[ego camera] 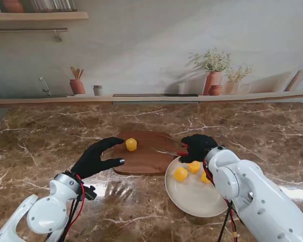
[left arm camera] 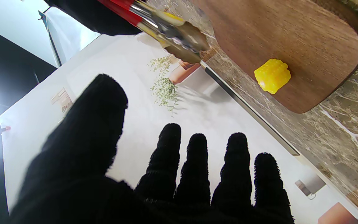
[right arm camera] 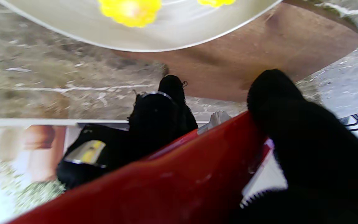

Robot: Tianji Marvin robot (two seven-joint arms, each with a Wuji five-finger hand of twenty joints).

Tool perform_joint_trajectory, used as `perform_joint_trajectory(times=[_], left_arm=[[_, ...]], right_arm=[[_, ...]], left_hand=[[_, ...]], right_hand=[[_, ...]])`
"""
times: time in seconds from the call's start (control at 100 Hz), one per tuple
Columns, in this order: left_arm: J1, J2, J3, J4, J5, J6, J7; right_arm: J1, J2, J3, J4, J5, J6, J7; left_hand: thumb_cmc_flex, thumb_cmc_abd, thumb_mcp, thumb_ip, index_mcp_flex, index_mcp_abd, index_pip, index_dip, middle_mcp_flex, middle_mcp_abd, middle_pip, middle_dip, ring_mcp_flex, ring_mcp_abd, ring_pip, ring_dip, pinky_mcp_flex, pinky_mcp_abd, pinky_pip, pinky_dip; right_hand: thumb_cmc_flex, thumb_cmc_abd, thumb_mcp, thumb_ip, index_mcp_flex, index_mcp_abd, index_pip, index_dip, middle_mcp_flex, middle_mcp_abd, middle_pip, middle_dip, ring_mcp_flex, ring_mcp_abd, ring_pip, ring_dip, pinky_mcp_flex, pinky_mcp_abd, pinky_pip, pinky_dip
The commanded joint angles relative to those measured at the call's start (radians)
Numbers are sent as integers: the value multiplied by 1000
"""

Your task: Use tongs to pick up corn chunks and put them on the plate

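Note:
One yellow corn chunk lies on the wooden cutting board. Several more corn chunks rest on the white plate to the board's right. My right hand is shut on the red-handled tongs; their metal tips reach over the board toward the lone chunk, holding nothing. My left hand is open, fingers spread, at the board's left edge.
The brown marble table stretches around the board and plate. A low ledge runs along its far edge, in front of a printed kitchen backdrop. My right forearm covers part of the plate's right side.

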Motion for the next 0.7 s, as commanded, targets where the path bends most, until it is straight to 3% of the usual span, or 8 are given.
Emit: perform_joint_trajectory(times=[0.0,0.13,0.29,0.49,0.69], left_arm=[[-2,4,2,-10,2,13,-10],[-9,7,6,-20,5,25,-27],[-13,9,7,-34,11,38,-37],[-13,10,4,-45,17,42,-40],[-5,10,5,-57,17,53,-39]], right_arm=[[56,-8,-31,47,15,1,33],[164,-8,-126,151,108,6,39],[240,-10,-190,229,192,-16,43],[304,-12,-256,287,219,-3,51],[359,-23,-333,343,220,25,12]], left_hand=[[-9,17,-31,22,1,-13,-25,8,-23,-34,-16,-4,-36,-48,-24,-9,-16,-50,-37,18],[-9,18,-32,22,1,-13,-25,8,-24,-34,-15,-3,-36,-48,-23,-9,-16,-51,-39,17],[-8,17,-32,23,2,-13,-24,9,-23,-35,-14,-3,-35,-48,-23,-9,-16,-51,-39,18],[-10,17,-31,23,1,-14,-22,9,-22,-34,-14,-2,-33,-49,-21,-8,-15,-52,-39,19],[-10,16,-28,22,2,-13,-21,9,-21,-34,-13,-2,-33,-48,-21,-7,-15,-51,-39,19]], right_hand=[[-9,99,110,77,-9,-30,11,11,-16,-33,24,-19,0,-13,2,16,51,-129,127,33],[-49,110,100,78,-27,-24,7,11,-36,-31,30,-25,-16,-14,4,19,43,-134,121,33],[-118,76,103,84,-47,-16,0,13,-62,-32,40,-32,-33,-20,5,21,30,-141,112,37],[-126,74,31,90,-67,-7,-10,16,-84,-32,45,-37,-46,-25,8,25,22,-147,105,44],[-130,72,11,91,-78,-4,-14,20,-96,-32,52,-34,-45,-30,14,27,24,-156,104,47]])
